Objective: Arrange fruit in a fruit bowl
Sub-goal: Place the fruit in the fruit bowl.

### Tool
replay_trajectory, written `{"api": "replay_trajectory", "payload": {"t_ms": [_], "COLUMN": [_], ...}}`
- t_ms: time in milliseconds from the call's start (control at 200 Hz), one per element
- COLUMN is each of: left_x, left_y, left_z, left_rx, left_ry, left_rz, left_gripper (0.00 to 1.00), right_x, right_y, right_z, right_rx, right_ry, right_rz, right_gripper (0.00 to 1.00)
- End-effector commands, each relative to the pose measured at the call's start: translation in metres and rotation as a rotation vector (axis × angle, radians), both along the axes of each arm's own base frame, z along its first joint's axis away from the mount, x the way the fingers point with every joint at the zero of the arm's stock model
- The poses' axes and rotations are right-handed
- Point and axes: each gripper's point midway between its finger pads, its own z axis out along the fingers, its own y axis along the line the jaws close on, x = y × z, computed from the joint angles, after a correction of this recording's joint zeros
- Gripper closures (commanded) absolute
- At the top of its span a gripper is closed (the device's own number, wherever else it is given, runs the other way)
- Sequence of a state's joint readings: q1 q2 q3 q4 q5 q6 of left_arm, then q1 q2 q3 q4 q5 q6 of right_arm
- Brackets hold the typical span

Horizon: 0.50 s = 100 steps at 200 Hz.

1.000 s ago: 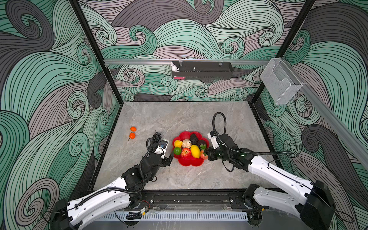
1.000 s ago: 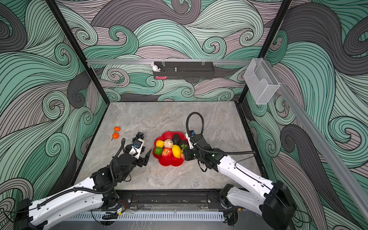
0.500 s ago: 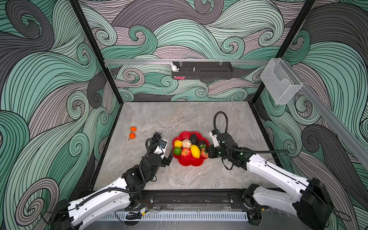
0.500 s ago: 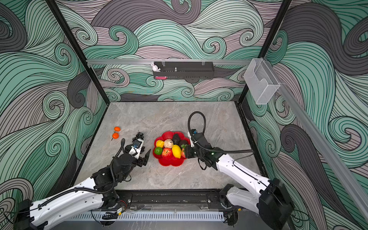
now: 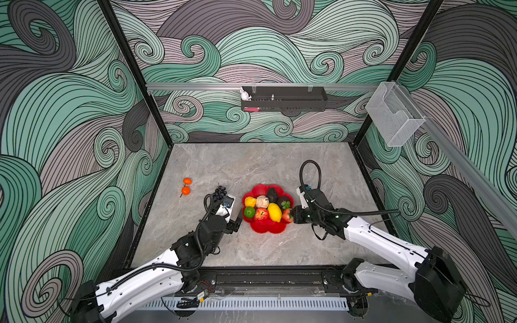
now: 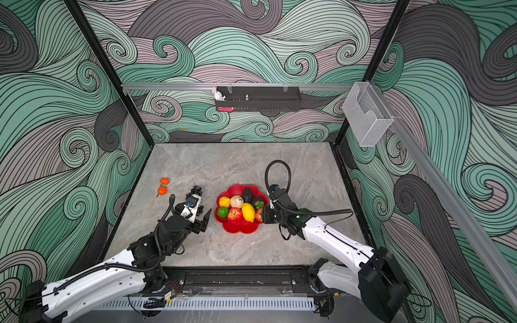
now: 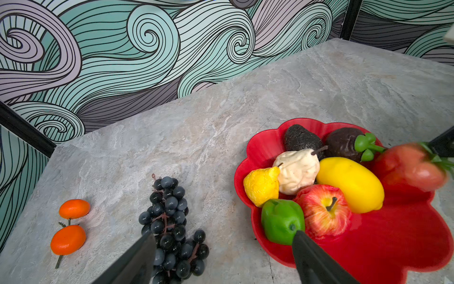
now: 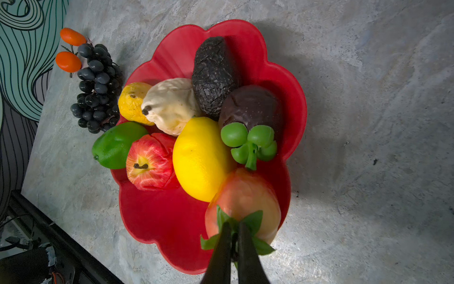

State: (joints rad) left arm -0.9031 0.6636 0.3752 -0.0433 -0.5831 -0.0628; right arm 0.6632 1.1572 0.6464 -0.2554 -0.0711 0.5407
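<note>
Right wrist view: the right gripper (image 8: pixel 234 227) has its jaws pressed almost together on the green leafy cap of the strawberry (image 8: pixel 243 196) (the thin leaves probably give a surer hold than the rounded body), and holds it at the bowl's edge.
Fruit bowl: the fruit bowl (image 8: pixel 159 216) is glossy red and scalloped like a flower. It sits mid-table between the arms, and its bare part looks like the free spot for the strawberry.
Inside: the apple (image 8: pixel 149 162), lime (image 8: pixel 115 145), lemon (image 8: pixel 200 157) and the other pieces are crowded together, touching.
Left gripper: the left gripper (image 7: pixel 223 234) is spread wide and empty, high between the grape bunch (image 7: pixel 169 216) and the bowl's rim, seemingly lined up for the grapes.
Outside: the grape bunch lies just beside the bowl and the oranges (image 7: pixel 68 239) lie farther off.
</note>
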Motion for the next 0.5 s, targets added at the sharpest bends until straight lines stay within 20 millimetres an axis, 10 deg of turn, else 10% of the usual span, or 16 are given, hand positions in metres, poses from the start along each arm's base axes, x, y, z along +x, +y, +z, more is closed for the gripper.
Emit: {"api": "replay_trajectory", "payload": {"t_ms": [0,495], "left_x": [0.0027,0.0047], "left_y": [0.0021,0.0026], "left_z": [0.0032,0.0022], "left_rx": [-0.027,-0.035], "left_ry": [-0.009,-0.002], "left_rz": [0.02,0.028], "left_gripper": [0.11,0.11], "right_x": [0.0032,0.0036], "right_y": [-0.0027,-0.0113], "right_z": [-0.0055,0.0021], "right_rx": [-0.003,-0.031], "right_ry": [0.004,-0.026], "right_rz": [-0.027,-0.043], "right_gripper": [0.88,0.63]}}
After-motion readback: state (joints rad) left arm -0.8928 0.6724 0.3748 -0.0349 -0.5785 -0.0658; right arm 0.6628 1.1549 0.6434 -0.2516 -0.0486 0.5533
